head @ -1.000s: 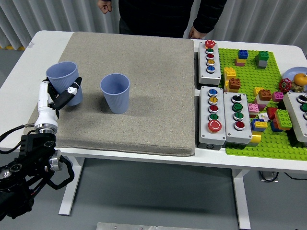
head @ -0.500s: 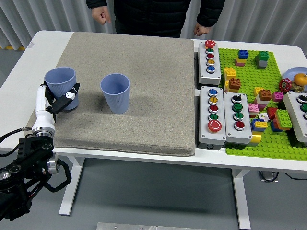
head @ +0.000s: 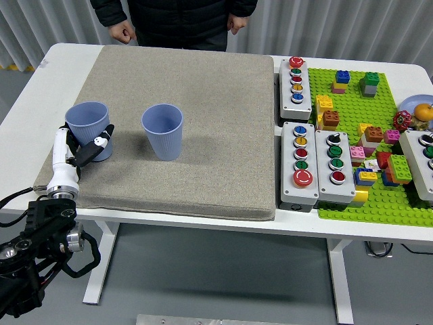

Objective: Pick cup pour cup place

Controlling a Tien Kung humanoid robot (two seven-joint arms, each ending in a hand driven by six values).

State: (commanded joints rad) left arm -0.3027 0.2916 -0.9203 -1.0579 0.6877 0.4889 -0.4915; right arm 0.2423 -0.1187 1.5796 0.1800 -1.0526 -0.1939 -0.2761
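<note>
Left robot hand (head: 86, 150) is wrapped round the left cup (head: 88, 128), upright on the grey mat (head: 203, 81), probably setting it down near the other cup (head: 162, 131).

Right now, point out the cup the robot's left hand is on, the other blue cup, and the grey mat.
held cup (head: 86, 115), head view, on its rim's inner wall.
free cup (head: 162, 139), head view, on its outer wall.
grey mat (head: 216, 122), head view, on a bare middle patch.
left hand (head: 91, 145), head view, on its fingers.
</note>
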